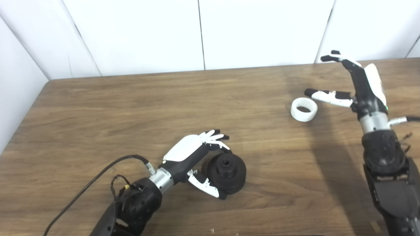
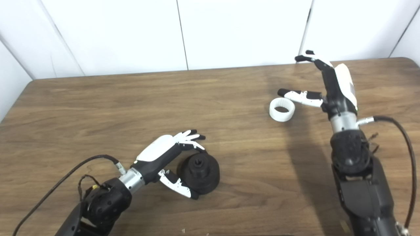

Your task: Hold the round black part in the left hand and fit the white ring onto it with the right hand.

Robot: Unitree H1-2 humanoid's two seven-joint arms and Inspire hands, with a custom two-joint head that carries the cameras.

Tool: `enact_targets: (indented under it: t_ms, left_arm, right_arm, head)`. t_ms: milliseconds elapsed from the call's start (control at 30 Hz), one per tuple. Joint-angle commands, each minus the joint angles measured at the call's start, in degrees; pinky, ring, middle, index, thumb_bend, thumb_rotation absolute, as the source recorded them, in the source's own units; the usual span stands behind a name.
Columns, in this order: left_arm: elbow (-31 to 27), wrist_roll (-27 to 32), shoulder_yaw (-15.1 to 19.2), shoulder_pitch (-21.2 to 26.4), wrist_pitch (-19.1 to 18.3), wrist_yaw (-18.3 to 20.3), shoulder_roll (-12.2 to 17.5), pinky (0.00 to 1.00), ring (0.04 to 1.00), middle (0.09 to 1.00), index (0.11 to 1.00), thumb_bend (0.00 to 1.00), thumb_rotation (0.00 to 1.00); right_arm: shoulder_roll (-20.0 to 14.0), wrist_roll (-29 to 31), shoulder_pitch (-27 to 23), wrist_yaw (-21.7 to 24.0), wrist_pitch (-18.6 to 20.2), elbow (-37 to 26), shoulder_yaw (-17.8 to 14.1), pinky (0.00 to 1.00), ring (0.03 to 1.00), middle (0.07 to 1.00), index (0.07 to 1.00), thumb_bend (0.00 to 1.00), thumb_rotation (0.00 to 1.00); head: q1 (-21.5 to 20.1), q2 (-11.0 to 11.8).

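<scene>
The round black part lies on the wooden table, near the front centre, with its hub hole facing up. My left hand is cupped against its left side. The fingers reach over its far edge and the thumb lies along its near edge. The fingers are spread and little curled, and the part rests on the table. The white ring lies flat at the right. My right hand is open just right of it, with the thumb tip above the ring's far rim.
A black cable runs from my left wrist to the front left edge. Another cable loops off my right forearm. White wall panels stand behind the table's far edge.
</scene>
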State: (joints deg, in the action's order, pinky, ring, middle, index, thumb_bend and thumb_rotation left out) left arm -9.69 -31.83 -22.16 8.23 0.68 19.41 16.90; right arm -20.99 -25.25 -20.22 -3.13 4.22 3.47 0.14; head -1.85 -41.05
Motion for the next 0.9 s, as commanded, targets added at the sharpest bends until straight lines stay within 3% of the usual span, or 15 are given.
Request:
enact_targets:
  t_ms: [0, 33, 67, 133, 333, 567, 867]
  left_arm:
    - [0.0, -0.5, 0.3, 1.0, 1.0, -0.7, 0.2, 1.00, 1.000, 0.929, 0.619, 0.89, 0.26]
    - [-0.1, -0.4, 0.4, 1.0, 0.9, -0.6, 0.1, 1.00, 1.000, 0.928, 0.618, 0.89, 0.25]
    - [-0.2, -0.4, 0.4, 1.0, 0.9, -0.6, 0.1, 1.00, 1.000, 0.929, 0.619, 0.89, 0.25]
    - [-0.3, -0.4, 0.5, 0.9, 0.8, -0.6, 0.1, 1.00, 1.000, 0.929, 0.620, 0.89, 0.24]
    - [-0.4, 0.0, 0.9, 0.9, 0.9, -0.6, 0.0, 0.99, 1.000, 0.930, 0.621, 0.89, 0.23]
    - [0.0, 0.1, 1.1, 1.0, 0.8, -0.7, -0.3, 0.96, 1.000, 0.929, 0.621, 0.89, 0.23]
    - [0.2, -0.1, 1.1, 1.1, 1.1, -0.8, -0.7, 0.98, 1.000, 0.929, 0.622, 0.89, 0.24]
  right_arm:
    - [-1.6, -1.1, -3.3, 0.9, -1.0, 2.1, 1.1, 0.89, 0.955, 0.912, 0.688, 0.94, 0.23]
    - [-2.1, -1.6, -3.8, 1.4, -0.9, 3.6, 1.8, 0.90, 0.959, 0.914, 0.687, 0.94, 0.22]
    - [-2.5, -1.9, -4.2, 2.0, -0.6, 4.7, 2.4, 0.97, 0.986, 0.922, 0.699, 0.97, 0.24]
    - [-3.0, -2.3, -4.5, 3.0, 0.0, 6.0, 3.1, 0.99, 0.997, 0.927, 0.707, 0.98, 0.24]
    - [-3.9, -4.1, -4.8, 4.5, 1.8, 7.9, 4.8, 1.00, 1.000, 0.940, 0.705, 1.00, 0.26]
    - [-5.6, -6.9, -4.8, 8.3, 5.5, 4.6, 7.1, 1.00, 1.000, 0.961, 0.695, 1.00, 0.30]
    - [-5.8, -7.0, -5.1, 10.0, 7.2, 3.1, 7.5, 1.00, 1.000, 0.959, 0.693, 1.00, 0.31]
  head:
    - [-0.1, 0.0]
    - [-0.1, 0.0]
    - [-0.1, 0.0]
    - [0.0, 0.1]
    - [-0.4, 0.3]
    - [-0.6, 0.4]
    - [-0.6, 0.6]
